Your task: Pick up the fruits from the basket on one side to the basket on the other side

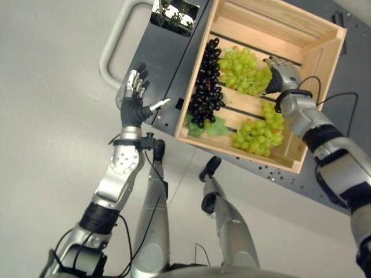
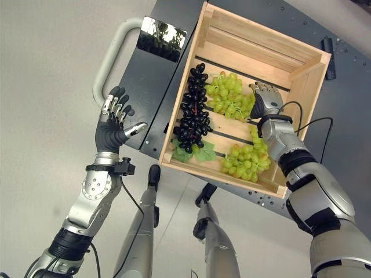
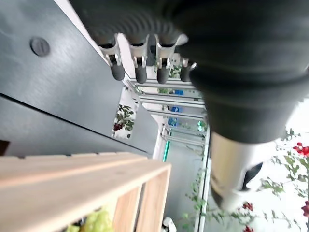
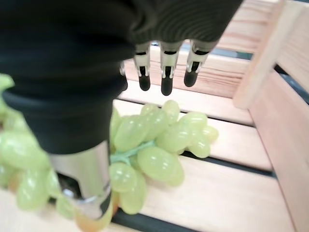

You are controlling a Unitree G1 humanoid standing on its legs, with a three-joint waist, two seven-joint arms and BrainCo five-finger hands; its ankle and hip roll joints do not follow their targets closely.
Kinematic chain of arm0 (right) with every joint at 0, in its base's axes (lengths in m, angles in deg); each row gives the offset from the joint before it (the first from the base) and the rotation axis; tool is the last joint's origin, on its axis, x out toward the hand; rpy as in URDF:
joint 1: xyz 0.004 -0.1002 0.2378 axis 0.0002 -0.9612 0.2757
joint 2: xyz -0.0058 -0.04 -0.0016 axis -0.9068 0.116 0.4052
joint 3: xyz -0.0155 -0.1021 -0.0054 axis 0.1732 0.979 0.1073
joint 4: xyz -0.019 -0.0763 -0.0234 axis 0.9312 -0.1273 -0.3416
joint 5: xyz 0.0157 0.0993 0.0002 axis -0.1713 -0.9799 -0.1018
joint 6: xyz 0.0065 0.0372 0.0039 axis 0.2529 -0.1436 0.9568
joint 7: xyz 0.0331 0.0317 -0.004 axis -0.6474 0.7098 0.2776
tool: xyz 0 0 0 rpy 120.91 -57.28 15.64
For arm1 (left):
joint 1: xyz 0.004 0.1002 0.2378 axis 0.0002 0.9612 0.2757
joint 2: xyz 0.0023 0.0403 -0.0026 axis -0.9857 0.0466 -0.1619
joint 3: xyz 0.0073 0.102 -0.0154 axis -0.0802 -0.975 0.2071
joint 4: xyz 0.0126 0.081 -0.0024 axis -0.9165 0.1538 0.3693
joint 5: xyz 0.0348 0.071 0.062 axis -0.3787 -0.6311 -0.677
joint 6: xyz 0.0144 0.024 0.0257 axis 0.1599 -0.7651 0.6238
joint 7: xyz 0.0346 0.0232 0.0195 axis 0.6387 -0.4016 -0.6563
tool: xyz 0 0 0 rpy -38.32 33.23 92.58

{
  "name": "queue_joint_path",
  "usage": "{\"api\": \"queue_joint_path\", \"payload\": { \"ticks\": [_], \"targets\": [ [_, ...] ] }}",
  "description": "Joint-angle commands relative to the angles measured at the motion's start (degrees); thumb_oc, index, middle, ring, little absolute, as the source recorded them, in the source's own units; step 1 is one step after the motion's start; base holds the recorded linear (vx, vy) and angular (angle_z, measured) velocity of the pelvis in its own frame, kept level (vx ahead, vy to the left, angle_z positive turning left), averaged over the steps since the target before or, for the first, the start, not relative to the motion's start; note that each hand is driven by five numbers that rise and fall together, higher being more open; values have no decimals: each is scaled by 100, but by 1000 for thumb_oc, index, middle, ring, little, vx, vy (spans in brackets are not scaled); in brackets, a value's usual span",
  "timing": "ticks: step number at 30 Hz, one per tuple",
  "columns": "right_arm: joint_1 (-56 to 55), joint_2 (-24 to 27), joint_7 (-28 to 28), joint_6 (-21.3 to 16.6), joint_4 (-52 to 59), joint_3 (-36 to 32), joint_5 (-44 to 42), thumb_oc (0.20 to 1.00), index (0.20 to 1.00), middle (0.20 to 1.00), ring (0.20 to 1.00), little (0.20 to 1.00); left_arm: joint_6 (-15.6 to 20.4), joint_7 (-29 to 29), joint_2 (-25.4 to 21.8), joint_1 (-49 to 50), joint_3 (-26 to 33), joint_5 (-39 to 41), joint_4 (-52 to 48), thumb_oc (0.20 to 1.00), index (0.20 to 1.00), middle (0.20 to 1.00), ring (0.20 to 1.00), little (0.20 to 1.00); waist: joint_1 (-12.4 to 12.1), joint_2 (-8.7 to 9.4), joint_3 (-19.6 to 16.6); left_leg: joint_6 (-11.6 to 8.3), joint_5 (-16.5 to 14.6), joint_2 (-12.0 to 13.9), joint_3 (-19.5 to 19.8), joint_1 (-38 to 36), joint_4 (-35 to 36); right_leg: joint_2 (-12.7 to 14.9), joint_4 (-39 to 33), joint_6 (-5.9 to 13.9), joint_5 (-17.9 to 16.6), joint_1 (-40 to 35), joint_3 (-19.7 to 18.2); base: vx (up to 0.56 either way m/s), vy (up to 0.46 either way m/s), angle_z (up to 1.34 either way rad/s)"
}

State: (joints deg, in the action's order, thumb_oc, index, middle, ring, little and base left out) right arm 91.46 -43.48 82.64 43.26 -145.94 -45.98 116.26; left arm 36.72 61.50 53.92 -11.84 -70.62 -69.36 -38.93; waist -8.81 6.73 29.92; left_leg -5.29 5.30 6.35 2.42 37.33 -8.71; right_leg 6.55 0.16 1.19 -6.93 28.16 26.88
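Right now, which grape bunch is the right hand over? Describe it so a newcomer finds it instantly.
Start at the wooden crate on the dark table. Three bunches lie on its slats: dark grapes along the robot's-left wall and two green bunches. The target is the far green bunch, directly beside the right hand, whose open fingers hang over it; the other green bunch lies nearer the robot.

Pale wood crate (image 2: 301, 63); green grapes (image 2: 229, 95) x2, dark purple bunch (image 2: 191, 119), green leaves (image 2: 197, 153).

Pale grey floor (image 1: 52, 174), dark metal cart top (image 2: 145, 75) with curved grey handle (image 2: 110, 52)
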Motion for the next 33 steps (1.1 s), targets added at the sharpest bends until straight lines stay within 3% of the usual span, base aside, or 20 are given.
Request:
{"api": "queue_joint_path", "payload": {
  "ticks": [1, 7, 19, 33],
  "targets": [
    [474, 364, -111, 14, 296, 436, 244, 1000, 1000, 1000, 1000, 1000, 383, -78, -94, 23, -45, -430, -843, 1000, 1000, 1000, 1000, 1000, 8, -158, -12, -39, -488, -115, -14, 12, -271, 423, 672, 743, 752, -122, -1, 11, 8, 12],
    [418, 81, -256, 28, 395, 237, -181, 1000, 1000, 1000, 1000, 1000, 350, -89, -111, -19, -61, -427, -842, 1000, 1000, 1000, 1000, 1000, 1, -169, -12, -30, -496, -165, 66, 65, -297, 454, 711, 745, 773, -136, 84, 10, 5, 13],
    [803, -585, -149, -7, -641, 227, -872, 1000, 1000, 1000, 1000, 1000, 358, -179, -98, -159, -228, -253, -876, 1000, 1000, 1000, 1000, 1000, -83, -284, -12, -22, -430, -230, 135, 136, -234, 514, 719, 760, 749, -85, 149, -1, 23, 2],
    [820, -698, -213, -32, -1561, 359, -930, 1000, 1000, 1000, 1000, 1000, 385, -186, -91, -232, -360, -213, -962, 1000, 1000, 1000, 1000, 1000, -131, -473, -12, -18, -365, -304, 178, 179, -142, 546, 735, 776, 748, 3, 181, -3, 14, 5]
  ]
}}
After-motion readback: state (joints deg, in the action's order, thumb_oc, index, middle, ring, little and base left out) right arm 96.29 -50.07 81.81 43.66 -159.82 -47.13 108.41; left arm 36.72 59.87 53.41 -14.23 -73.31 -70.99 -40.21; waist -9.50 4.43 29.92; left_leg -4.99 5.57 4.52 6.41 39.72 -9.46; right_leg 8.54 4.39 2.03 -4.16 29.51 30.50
